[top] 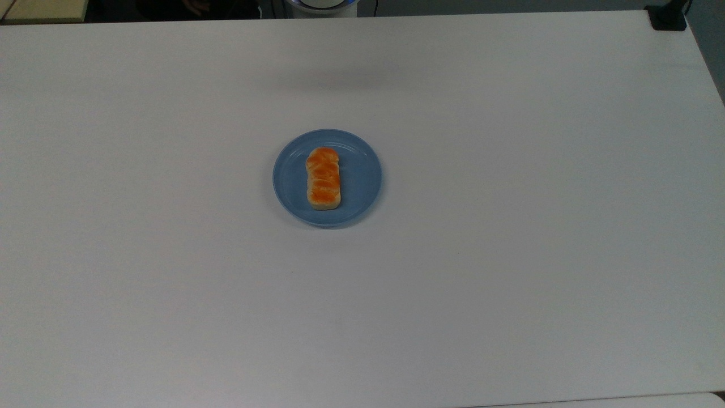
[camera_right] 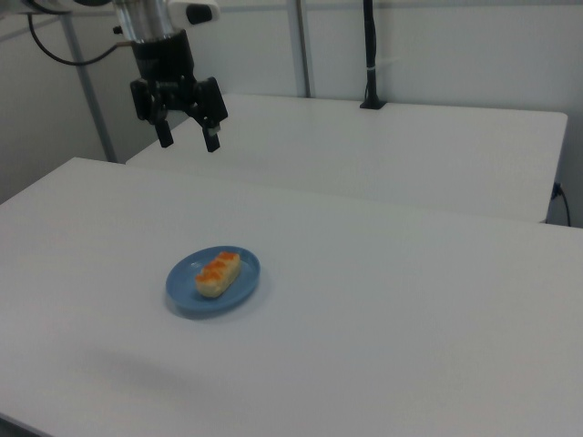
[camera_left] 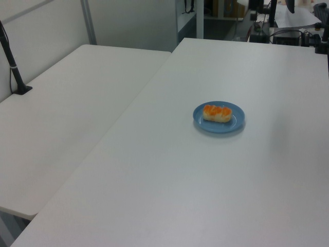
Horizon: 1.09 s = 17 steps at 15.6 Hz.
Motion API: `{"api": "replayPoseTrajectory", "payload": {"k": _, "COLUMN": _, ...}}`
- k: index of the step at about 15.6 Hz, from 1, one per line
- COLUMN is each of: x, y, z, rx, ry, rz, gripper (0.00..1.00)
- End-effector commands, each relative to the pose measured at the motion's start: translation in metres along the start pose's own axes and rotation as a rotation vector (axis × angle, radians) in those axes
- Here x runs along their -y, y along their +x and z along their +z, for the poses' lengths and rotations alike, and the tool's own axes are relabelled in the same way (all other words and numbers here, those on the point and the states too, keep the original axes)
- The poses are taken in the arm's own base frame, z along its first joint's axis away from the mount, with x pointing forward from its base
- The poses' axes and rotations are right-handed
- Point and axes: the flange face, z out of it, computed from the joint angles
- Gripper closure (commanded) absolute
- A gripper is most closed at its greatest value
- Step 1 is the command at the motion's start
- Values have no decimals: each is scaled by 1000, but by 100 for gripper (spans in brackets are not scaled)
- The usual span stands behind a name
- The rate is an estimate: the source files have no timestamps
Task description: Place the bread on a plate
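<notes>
One bread [top: 323, 178] lies flat within the plate [top: 362, 170]; the gripper [camera_right: 187, 138] hangs high, jaws spread and empty. Little looks risky, barring a bumped table [top: 510, 255].

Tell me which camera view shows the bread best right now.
The top view: it looks straight down on the bread, showing its whole orange-brown top lying inside the rim of the plate. The left view shows it from the side, and the right view shows it at an angle, with the open hand raised well above the table.
</notes>
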Motion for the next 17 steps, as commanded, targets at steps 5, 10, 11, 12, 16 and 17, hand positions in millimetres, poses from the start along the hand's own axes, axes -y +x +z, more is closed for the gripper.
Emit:
{"api": "replayPoseTrajectory", "payload": {"k": 5, "x": -19, "y": -23, "z": -9, "rx": 27, "ry": 66, "rz": -14, "gripper": 0}}
{"api": "replayPoseTrajectory", "payload": {"k": 10, "x": -30, "y": -10, "z": -7, "rx": -35, "ry": 64, "rz": 16, "gripper": 0}}
{"api": "replayPoseTrajectory", "payload": {"k": 11, "x": -41, "y": -9, "z": -3, "rx": -31, "ry": 62, "rz": 34, "gripper": 0}}
{"api": "replayPoseTrajectory", "payload": {"k": 12, "x": -47, "y": -9, "z": -2, "rx": -32, "ry": 61, "rz": 45, "gripper": 0}}
{"api": "replayPoseTrajectory", "payload": {"k": 16, "x": -39, "y": -8, "z": -3, "rx": -35, "ry": 61, "rz": 36, "gripper": 0}}
{"api": "replayPoseTrajectory", "payload": {"k": 17, "x": -37, "y": -8, "z": -3, "rx": -35, "ry": 62, "rz": 40, "gripper": 0}}
